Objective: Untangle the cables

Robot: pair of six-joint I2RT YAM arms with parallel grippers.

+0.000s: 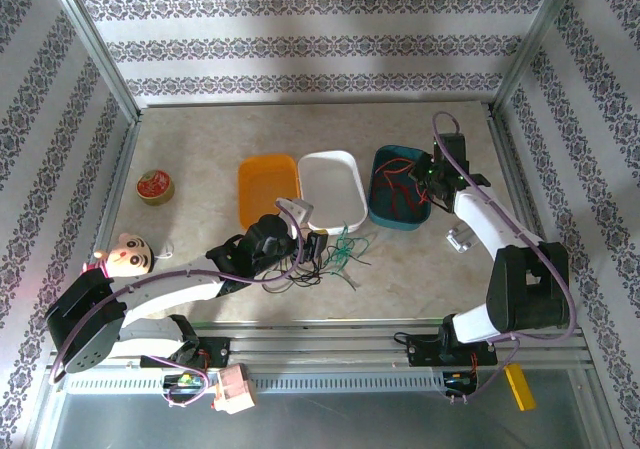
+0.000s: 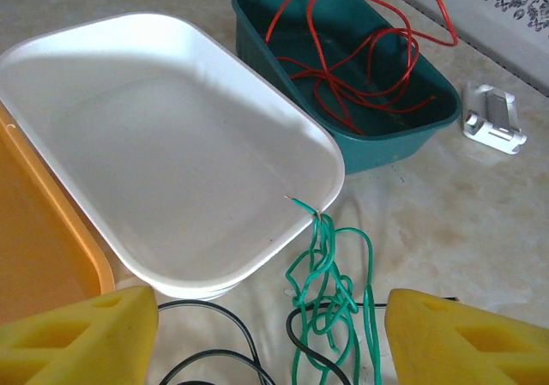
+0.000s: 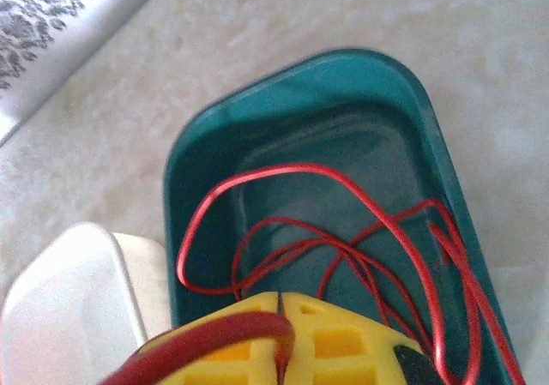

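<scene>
From above, my left pincer (image 1: 312, 241) sits well above the tabletop (image 1: 430, 269), just on the near side of the white tray (image 1: 335, 184); the green cable (image 1: 345, 254) is bunched just to its right and the black cable (image 1: 300, 274) loops close by. My right pincer (image 1: 425, 179) hangs over the teal tray (image 1: 385, 154), where the red cable (image 1: 400, 197) lies; the orange tray (image 1: 268, 184) stands left of the white one.

From my left wrist, the left pincer (image 2: 270, 325) is open, its yellow fingers (image 2: 77, 338) wide apart and gripping nothing. The green cable (image 2: 330, 273) lies dead ahead between them; it is a knotted skein whose long axis runs away from me toward the white tray (image 2: 171, 145), and its bare tip reaches that tray's near rim. The black cable (image 2: 214, 312) curls in from the left and meets the green one at its near end; I cannot tell which passes over. Beyond, the red cable (image 2: 360, 68) loops in the teal tray (image 2: 403, 136), with one strand rising out toward the upper right.

From my right wrist, the right pincer (image 3: 281, 333) is closed, pads meeting; a red strand runs into the seam, so I judge it pinches the red cable (image 3: 326, 248), whose loops hang down into the teal tray (image 3: 206, 145).

Of the cables, the green one falls to my left arm, which is far nearer. I would close across its long axis, wary of catching the black one with it.
</scene>
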